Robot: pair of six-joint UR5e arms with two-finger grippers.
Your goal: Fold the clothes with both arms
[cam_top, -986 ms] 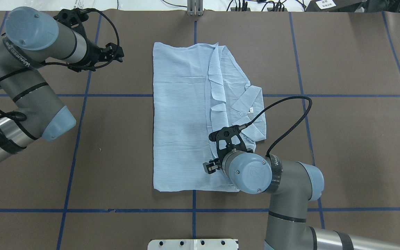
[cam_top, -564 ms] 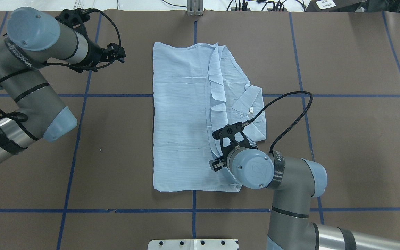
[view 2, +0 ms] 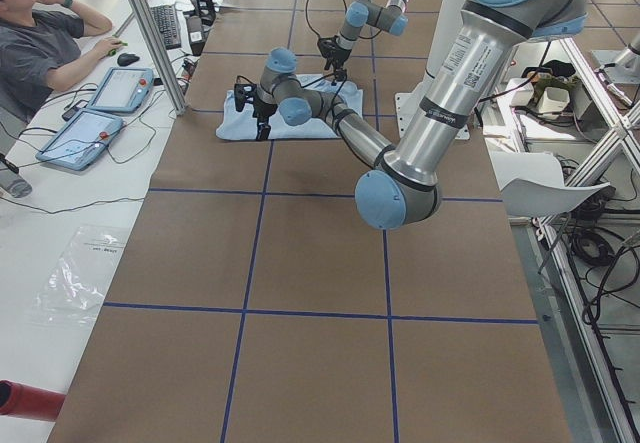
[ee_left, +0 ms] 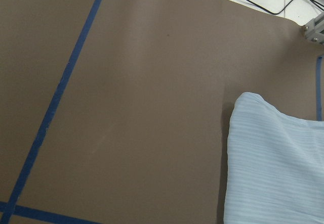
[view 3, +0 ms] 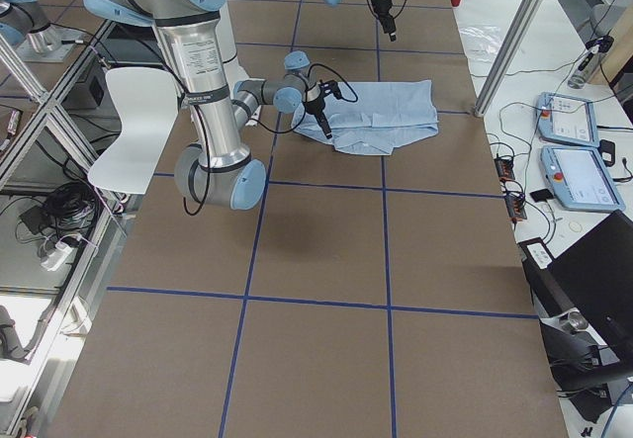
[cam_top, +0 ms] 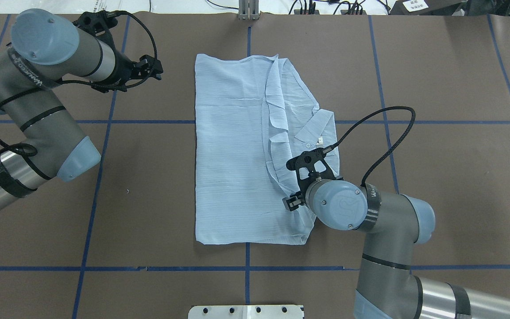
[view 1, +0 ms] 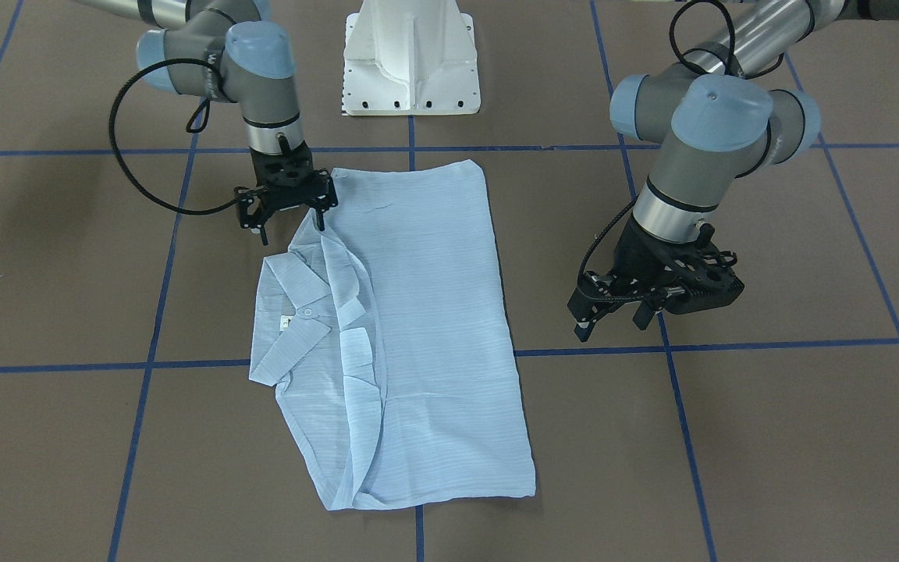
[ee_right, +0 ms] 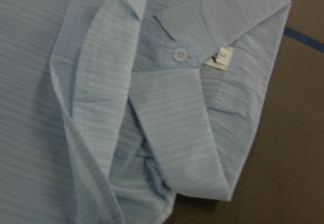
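Shirt (cam_top: 233,155) lies folded lengthwise in the middle of the table (cam_top: 436,66), collar at its three o'clock seen from the robot's side. Right gripper (view 1: 293,230) stands over its five o'clock corner, fingers apart. Left gripper (view 1: 610,324) hangs off at ten o'clock, fingers apart, clear of the cloth

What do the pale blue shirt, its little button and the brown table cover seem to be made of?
Shirt: thin woven cloth, perhaps cotton or a blend, matte; fine stripes and soft, floppy folds. Button: probably plastic, white and smooth. Table cover: looks like matte brown paper or card, a flat sheet with a wavy far edge.
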